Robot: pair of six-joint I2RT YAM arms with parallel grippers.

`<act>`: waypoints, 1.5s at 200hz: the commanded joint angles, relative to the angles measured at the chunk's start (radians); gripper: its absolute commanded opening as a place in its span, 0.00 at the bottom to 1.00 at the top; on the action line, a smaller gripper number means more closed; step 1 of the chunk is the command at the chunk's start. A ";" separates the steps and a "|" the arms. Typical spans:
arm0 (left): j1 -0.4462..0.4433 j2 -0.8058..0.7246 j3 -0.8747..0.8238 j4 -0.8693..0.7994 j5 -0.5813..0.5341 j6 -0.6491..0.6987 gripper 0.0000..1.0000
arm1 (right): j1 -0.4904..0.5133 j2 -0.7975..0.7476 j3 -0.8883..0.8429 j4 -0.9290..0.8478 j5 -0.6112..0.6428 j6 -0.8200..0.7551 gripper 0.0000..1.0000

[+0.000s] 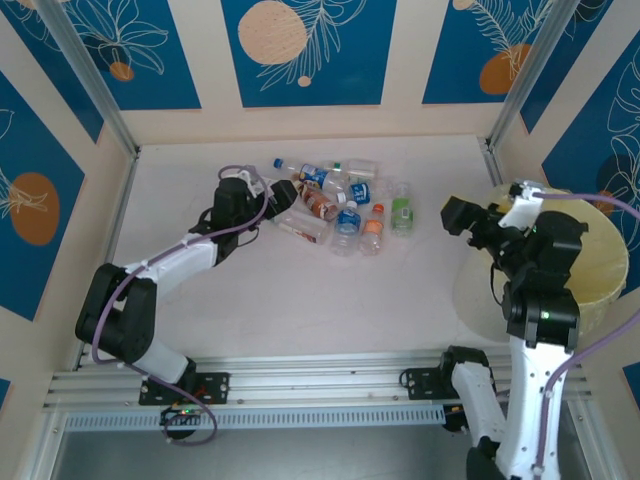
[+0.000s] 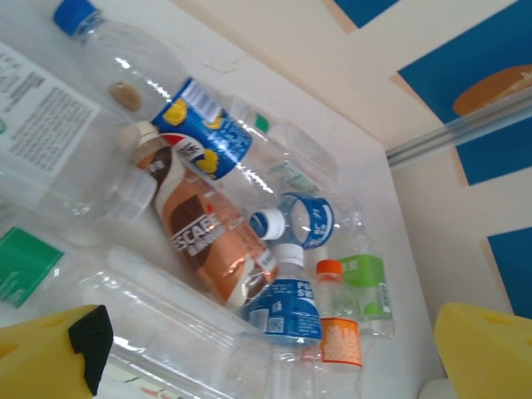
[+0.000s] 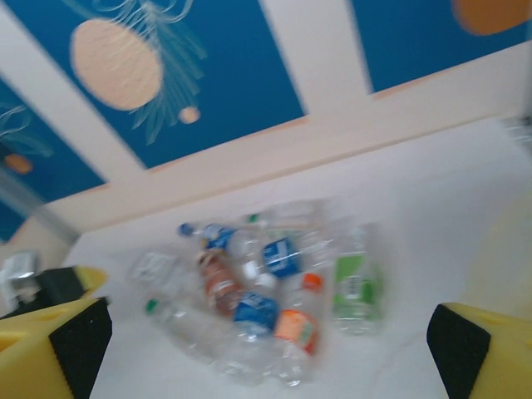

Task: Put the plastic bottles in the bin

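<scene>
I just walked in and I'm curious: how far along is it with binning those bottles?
Much is left: a pile of plastic bottles lies on the table, and what the bin holds is hidden. Nothing is in hand: the left arm's fingers stand open at the pile, and the right arm's fingers are open and empty near the bin.

Bin (image 1: 606, 262) half hidden by right arm (image 1: 545, 275); bottles (image 3: 256, 309) blurred

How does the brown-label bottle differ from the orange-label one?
The brown-label bottle has a pale cap and a label wrapping most of its body. The orange-label bottle has an orange cap and only a narrow label band. Both are small plastic bottles lying on their sides.
</scene>
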 commanded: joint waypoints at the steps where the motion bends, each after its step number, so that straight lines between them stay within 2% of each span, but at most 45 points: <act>1: 0.021 -0.001 -0.001 -0.059 -0.034 -0.040 1.00 | 0.180 0.082 0.005 0.035 0.037 0.013 0.99; 16: 0.024 0.003 0.015 -0.133 -0.057 -0.054 1.00 | 0.361 0.137 0.014 0.035 0.212 -0.048 1.00; 31: 0.024 0.012 0.047 -0.235 -0.090 -0.084 1.00 | 0.490 0.205 0.032 0.040 0.337 -0.114 1.00; 44: 0.021 0.031 0.081 -0.347 -0.132 -0.148 1.00 | 0.557 0.252 0.048 0.043 0.421 -0.155 0.99; 60: 0.021 0.057 0.096 -0.429 -0.168 -0.226 1.00 | 0.594 0.288 0.057 0.058 0.460 -0.179 1.00; 100: 0.020 0.107 0.108 -0.419 -0.175 -0.341 0.96 | 0.612 0.292 0.027 0.092 0.459 -0.179 1.00; 121: 0.021 0.148 0.141 -0.411 -0.184 -0.359 0.93 | 0.614 0.262 -0.012 0.116 0.385 -0.191 1.00; 143: 0.023 0.213 0.182 -0.426 -0.252 -0.462 0.84 | 0.622 0.225 -0.063 0.159 0.321 -0.203 1.00; 181: 0.033 0.327 0.286 -0.457 -0.290 -0.560 0.75 | 0.625 0.200 -0.081 0.145 0.333 -0.211 1.00; 263: 0.036 0.438 0.334 -0.448 -0.305 -0.610 0.67 | 0.627 0.128 -0.113 0.113 0.355 -0.221 0.99; 300: 0.036 0.486 0.330 -0.431 -0.275 -0.619 0.62 | 0.626 0.121 -0.115 0.111 0.359 -0.221 1.00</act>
